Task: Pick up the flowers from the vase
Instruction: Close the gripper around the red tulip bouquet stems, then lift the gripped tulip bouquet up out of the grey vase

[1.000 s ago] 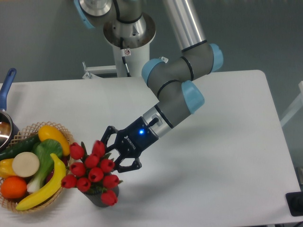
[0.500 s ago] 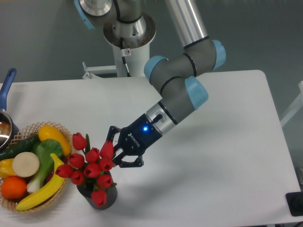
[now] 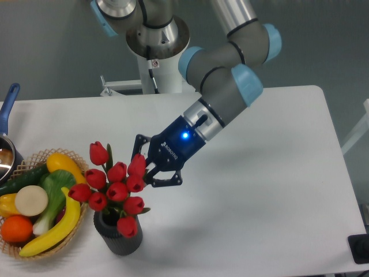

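The flowers (image 3: 117, 190), a bunch of red tulips with green leaves, stand over the mouth of the dark grey ribbed vase (image 3: 116, 238) near the table's front left. Their stems are hidden by the blooms, and the lowest bloom still overlaps the vase's rim. My gripper (image 3: 145, 170) reaches in from the upper right, its black fingers closed against the right side of the bunch. The fingertips are partly hidden behind the blooms.
A woven basket (image 3: 14, 250) of fake fruit and vegetables sits just left of the vase, with a banana almost touching it. A pot with a blue handle (image 3: 8, 101) is at the left edge. The arm's base (image 3: 157, 40) stands behind the table. A dark object (image 3: 360, 248) lies at bottom right.
The gripper has risen and moved up-right with the flowers in it. The bunch has lifted, and more of the vase shows beneath it.
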{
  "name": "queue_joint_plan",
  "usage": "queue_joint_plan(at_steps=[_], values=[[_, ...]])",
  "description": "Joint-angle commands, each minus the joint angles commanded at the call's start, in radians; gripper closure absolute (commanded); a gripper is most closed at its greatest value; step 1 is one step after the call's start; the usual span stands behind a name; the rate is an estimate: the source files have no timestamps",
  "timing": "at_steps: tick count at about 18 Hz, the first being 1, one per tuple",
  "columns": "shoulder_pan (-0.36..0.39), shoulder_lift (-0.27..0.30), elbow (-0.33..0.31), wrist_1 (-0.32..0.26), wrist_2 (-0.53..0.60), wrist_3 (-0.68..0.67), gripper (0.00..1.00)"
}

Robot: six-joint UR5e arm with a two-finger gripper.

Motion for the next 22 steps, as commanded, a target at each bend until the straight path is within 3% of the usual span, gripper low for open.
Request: queue_joint_plan(at_steps=[6, 14, 22], values=[[-0.009, -0.021, 0.103, -0.002, -0.052, -0.061, 0.98], [0.005, -0.041, 0.164, -0.002, -0.086, -0.094, 0.98], [0.153, -0.003, 0.169, -0.002, -0.224, -0.110, 0.98]])
